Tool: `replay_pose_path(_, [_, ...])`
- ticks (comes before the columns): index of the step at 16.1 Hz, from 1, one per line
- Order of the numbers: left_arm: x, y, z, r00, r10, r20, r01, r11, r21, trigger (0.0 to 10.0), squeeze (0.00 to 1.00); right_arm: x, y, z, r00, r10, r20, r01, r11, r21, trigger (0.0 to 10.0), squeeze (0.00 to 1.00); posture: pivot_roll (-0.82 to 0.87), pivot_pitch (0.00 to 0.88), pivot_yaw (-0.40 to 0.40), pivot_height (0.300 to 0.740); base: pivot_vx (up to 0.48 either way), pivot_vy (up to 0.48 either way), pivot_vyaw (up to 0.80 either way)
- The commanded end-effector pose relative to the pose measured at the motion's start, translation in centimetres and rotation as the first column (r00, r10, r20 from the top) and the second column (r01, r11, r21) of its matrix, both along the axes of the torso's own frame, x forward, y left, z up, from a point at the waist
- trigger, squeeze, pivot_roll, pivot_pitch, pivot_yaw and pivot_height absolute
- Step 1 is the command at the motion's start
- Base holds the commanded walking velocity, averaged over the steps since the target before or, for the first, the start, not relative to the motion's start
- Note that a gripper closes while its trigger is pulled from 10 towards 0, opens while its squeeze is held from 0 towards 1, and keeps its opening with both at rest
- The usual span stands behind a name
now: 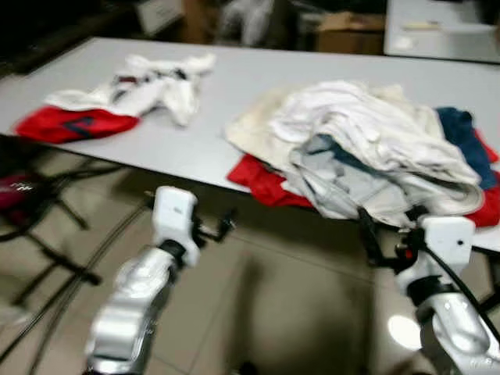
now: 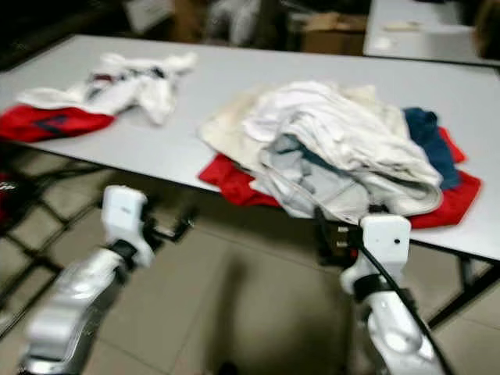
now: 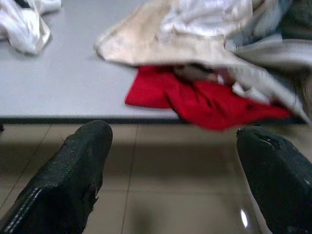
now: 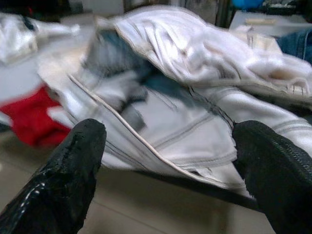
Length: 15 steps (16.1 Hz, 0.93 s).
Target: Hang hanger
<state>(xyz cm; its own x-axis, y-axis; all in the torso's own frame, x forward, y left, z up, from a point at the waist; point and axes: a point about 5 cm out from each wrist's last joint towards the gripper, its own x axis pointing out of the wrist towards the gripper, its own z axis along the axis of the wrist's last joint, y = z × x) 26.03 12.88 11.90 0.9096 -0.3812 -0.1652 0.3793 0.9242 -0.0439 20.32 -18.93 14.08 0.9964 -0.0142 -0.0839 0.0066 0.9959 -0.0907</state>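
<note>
A big heap of clothes (image 1: 367,141), white, grey, blue and red, lies on the grey table (image 1: 187,141) near its front edge, with a red garment (image 1: 266,183) hanging over the edge. My left gripper (image 3: 176,136) is open, held low in front of the table edge and facing that red garment (image 3: 204,100). My right gripper (image 4: 171,130) is also open, close to the white and grey jacket (image 4: 195,122) at the heap's front. Nothing is between either pair of fingers.
A smaller pile of white clothes (image 1: 148,86) and a red cloth (image 1: 66,123) lie at the table's left. Black stand legs and cables (image 1: 55,226) cross the tiled floor on the left. Cardboard boxes (image 1: 351,31) and another table (image 1: 437,31) stand behind.
</note>
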Motion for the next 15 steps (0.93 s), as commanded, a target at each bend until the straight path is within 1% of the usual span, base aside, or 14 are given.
replay_pose_path(1, [0.3,0.8,0.2,0.999,0.038,0.025,-0.039,0.998,0.051,10.0,0.8,0.2,0.4,0.0,0.999,0.03,0.011,-0.03,0.999,-0.013,10.0,1.0,-0.07,0.029,0.083,0.74,0.0,0.0,0.8])
replay_pose_path(2, [-0.1,1.1,0.1,0.998,0.063,0.025,-0.065,0.996,0.062,10.0,0.0,0.3,0.4,-0.4,0.998,0.057,0.001,-0.057,0.998,-0.025,10.0,1.0,-0.03,0.027,0.048,0.74,0.0,0.0,0.8])
replay_pose_path(3, [-0.7,1.7,0.1,0.994,0.106,0.016,-0.107,0.993,0.052,10.0,0.0,0.5,0.4,-0.8,0.996,0.09,-0.012,-0.09,0.996,-0.01,10.0,1.0,-0.02,0.015,0.026,0.74,0.0,0.0,0.8])
replay_pose_path(4, [-1.1,2.2,0.1,0.99,0.138,0.011,-0.138,0.989,0.046,10.0,0.0,0.7,0.8,-1.0,0.994,0.11,-0.019,-0.109,0.994,0.025,10.0,1.0,0.0,0.009,0.006,0.74,0.0,0.0,0.8])
replay_pose_path(5, [-1.1,2.4,0.0,0.989,0.148,0.01,-0.148,0.988,0.045,10.0,0.0,0.9,1.0,-1.2,0.993,0.116,-0.023,-0.115,0.993,0.038,10.0,1.0,0.0,0.004,0.002,0.74,0.0,0.0,0.8])
replay_pose_path(6, [-1.0,2.4,0.1,0.989,0.148,0.022,-0.149,0.988,0.041,10.0,0.86,1.1,1.0,-1.8,0.995,0.094,-0.035,-0.091,0.992,0.085,10.0,1.0,0.01,0.0,0.005,0.74,0.0,0.0,0.8])
replay_pose_path(7, [-1.0,2.4,0.1,0.989,0.148,0.024,-0.149,0.988,0.039,10.0,0.86,1.0,1.0,-2.1,0.996,0.084,-0.042,-0.079,0.992,0.101,10.0,1.0,0.01,0.0,0.011,0.74,0.0,0.0,0.8])
replay_pose_path(8, [-0.7,2.0,0.4,0.992,0.122,0.037,-0.123,0.992,0.027,10.0,1.0,0.8,0.6,-2.3,0.998,0.048,-0.044,-0.042,0.99,0.137,10.0,1.0,0.01,0.0,0.024,0.74,0.0,0.0,0.8])
replay_pose_path(10, [-0.4,1.9,0.4,0.994,0.102,0.044,-0.103,0.994,0.037,10.0,1.0,0.5,0.2,-2.7,0.999,0.018,-0.051,-0.01,0.988,0.153,10.0,1.0,0.0,0.0,0.034,0.74,0.0,0.127,0.8])
replay_pose_path(12, [0.1,1.7,0.2,0.991,0.122,0.047,-0.124,0.991,0.047,10.0,1.0,0.5,-0.2,-3.8,0.995,0.015,-0.101,0.002,0.987,0.163,10.0,1.0,0.01,0.0,0.03,0.74,0.0,0.137,0.63])
replay_pose_path(13, [0.1,1.6,0.2,0.992,0.12,0.044,-0.122,0.992,0.039,10.0,0.61,0.6,-0.2,-4.0,0.994,0.011,-0.108,0.008,0.984,0.177,10.0,1.0,0.01,0.0,0.028,0.74,0.0,0.0,0.0])
replay_pose_path(14, [0.1,1.3,0.3,0.993,0.114,0.042,-0.116,0.992,0.039,10.0,0.31,0.8,-0.1,-4.1,0.993,0.015,-0.121,0.008,0.981,0.192,10.0,1.0,0.02,0.0,0.031,0.74,0.0,0.0,0.0])
replay_pose_path(15, [0.2,0.9,0.0,0.995,0.103,0.01,-0.104,0.992,0.069,10.0,0.36,1.2,0.1,-4.1,0.992,0.024,-0.127,0.003,0.979,0.205,10.0,1.0,0.02,0.0,0.03,0.74,0.0,0.0,0.0])
